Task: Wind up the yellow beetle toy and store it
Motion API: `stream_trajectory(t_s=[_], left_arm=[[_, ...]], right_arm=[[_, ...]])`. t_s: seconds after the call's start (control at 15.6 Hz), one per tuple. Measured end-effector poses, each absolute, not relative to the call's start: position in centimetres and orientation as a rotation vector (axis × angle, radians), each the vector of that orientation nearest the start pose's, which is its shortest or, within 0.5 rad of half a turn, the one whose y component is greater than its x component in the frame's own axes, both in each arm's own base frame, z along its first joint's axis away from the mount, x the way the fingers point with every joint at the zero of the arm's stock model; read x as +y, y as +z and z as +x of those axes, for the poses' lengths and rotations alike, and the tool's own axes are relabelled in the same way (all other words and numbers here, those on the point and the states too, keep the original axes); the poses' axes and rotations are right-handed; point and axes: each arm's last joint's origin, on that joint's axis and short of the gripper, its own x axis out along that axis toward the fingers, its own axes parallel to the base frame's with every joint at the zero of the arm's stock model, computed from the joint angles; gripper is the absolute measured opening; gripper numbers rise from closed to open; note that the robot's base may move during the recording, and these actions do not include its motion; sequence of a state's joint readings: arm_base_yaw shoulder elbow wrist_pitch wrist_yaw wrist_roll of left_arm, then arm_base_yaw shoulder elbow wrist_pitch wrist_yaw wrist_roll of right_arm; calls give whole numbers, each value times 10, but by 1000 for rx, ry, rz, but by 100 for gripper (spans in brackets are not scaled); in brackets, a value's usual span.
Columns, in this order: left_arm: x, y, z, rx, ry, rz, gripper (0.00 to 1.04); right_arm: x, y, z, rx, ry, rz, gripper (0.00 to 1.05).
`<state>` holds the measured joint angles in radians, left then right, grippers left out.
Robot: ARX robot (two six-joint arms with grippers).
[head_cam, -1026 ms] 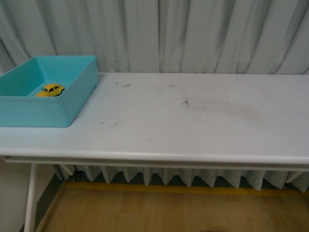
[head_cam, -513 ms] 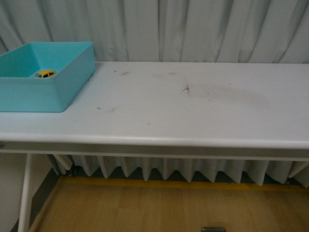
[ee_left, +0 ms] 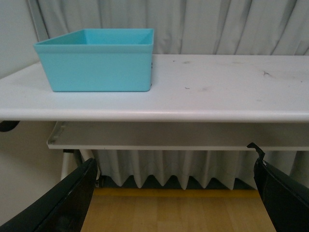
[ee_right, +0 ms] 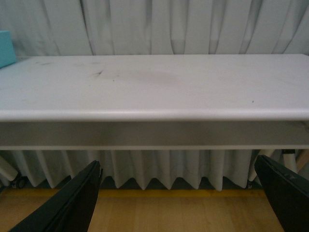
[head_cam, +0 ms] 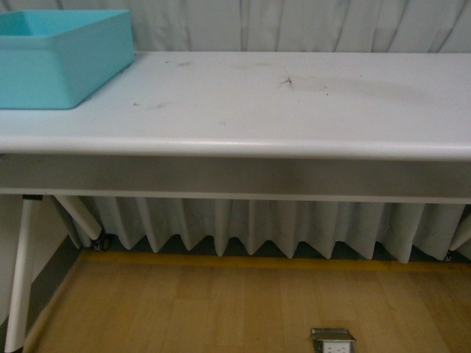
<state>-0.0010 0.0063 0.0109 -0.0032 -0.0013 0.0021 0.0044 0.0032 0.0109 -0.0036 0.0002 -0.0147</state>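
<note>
The yellow beetle toy is hidden in every view; only the walls of the teal bin (head_cam: pixel 62 62) show, at the table's far left. The left wrist view faces that bin (ee_left: pixel 99 63) from a little above table height. My left gripper (ee_left: pixel 176 193) is open, its dark fingers (ee_left: pixel 63 203) spread wide with only floor and curtain between them, well short of the table edge. My right gripper (ee_right: pixel 178 193) is open too, low in front of the table, nothing between its fingers (ee_right: pixel 285 193). A sliver of the bin (ee_right: pixel 6 48) shows in the right wrist view.
The white table (head_cam: pixel 294 103) has a thick front edge (head_cam: pixel 235 147) and a shelf rail under it. A pleated curtain hangs behind and below. A white table leg (head_cam: pixel 18 279) stands at the left. A floor socket (head_cam: pixel 333 340) sits in the wooden floor.
The front view has sunk but still looks down on the table from above. Part of the bin's inside and the yellow toy seen in it earlier have dropped out of sight.
</note>
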Motion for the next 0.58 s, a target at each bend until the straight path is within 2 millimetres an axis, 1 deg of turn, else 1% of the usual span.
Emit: stream_trajectory(t_s=[0.58], left_arm=[[0, 166, 97, -1, -1, 3, 98]], right_arm=[[0, 167, 97, -3, 4, -14, 98]])
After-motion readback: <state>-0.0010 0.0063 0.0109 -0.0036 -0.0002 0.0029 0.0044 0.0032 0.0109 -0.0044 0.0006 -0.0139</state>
